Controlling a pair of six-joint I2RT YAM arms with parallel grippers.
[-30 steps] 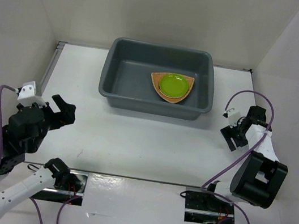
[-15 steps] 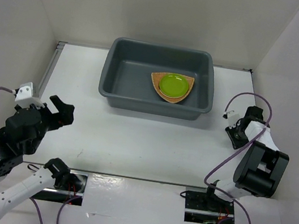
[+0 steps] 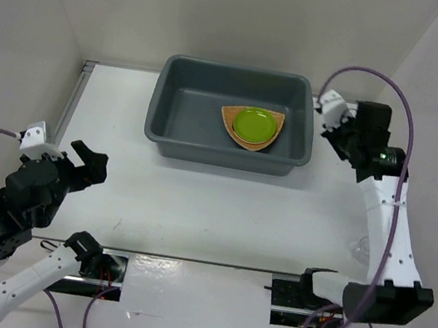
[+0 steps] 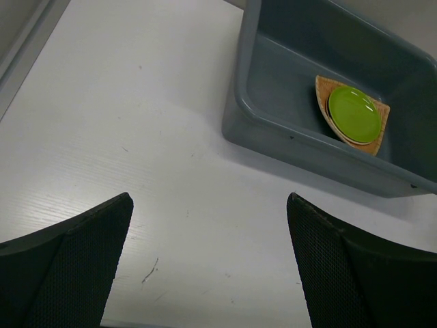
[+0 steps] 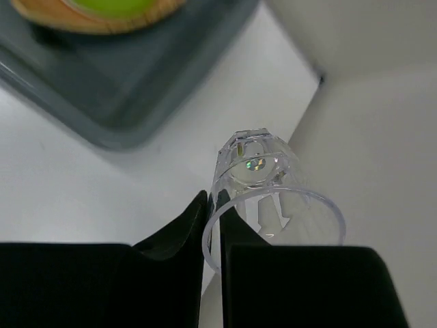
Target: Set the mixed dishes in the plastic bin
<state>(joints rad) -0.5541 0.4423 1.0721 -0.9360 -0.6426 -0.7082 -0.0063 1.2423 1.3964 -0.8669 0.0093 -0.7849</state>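
No readable text, label, brand or number in any view. Plastic bin (image 3: 167, 122) walls plain; lime-green plate (image 3: 255, 125) inside bin unmarked; clear cup (image 5: 256, 164) right of bin, bare.

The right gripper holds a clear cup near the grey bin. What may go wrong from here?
The right gripper pinches the clear cup only at one spot of its thin rim, so it may slip or swing loose. The cup seems to hang beside the plastic bin, not over it; an early release would likely drop it on the table. Inside, it might land on the lime-green plate and bounce.
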